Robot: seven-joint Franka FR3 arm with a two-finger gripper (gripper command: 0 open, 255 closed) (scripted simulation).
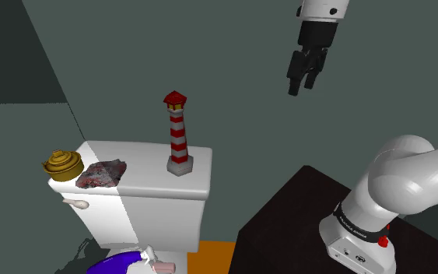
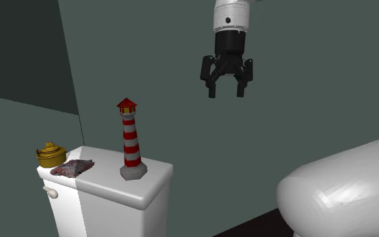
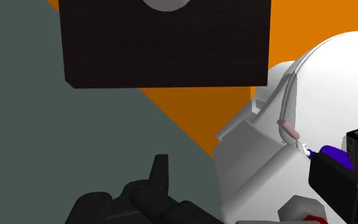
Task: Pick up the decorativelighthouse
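Judging from the current positions, you should treat the task as barely begun: no approach, descent or grasp is complete. The gripper [image 2: 226, 92] hangs high in the air, well apart from the decorative lighthouse [image 2: 130, 143] and offset toward the second exterior view's right. Its fingers are spread and carry nothing. By this reading, the whole sequence is left: bring the hand over to the lighthouse, lower it, close on the tower, then lift.

Locate the lighthouse on the white toilet tank lid [image 1: 143, 170], where it stands upright near the end of the lid toward the shoulder view's right. It is a slender, tapering tower with alternating red and white bands. It rests on a wider grey faceted base and is capped by a red roof over a yellow lantern section.

Note the neighbours on the same lid: a jagged rock [image 1: 104, 173] and a brass-coloured lidded pot [image 1: 63, 163]. Both lie well apart from the lighthouse, toward the lid's other end.
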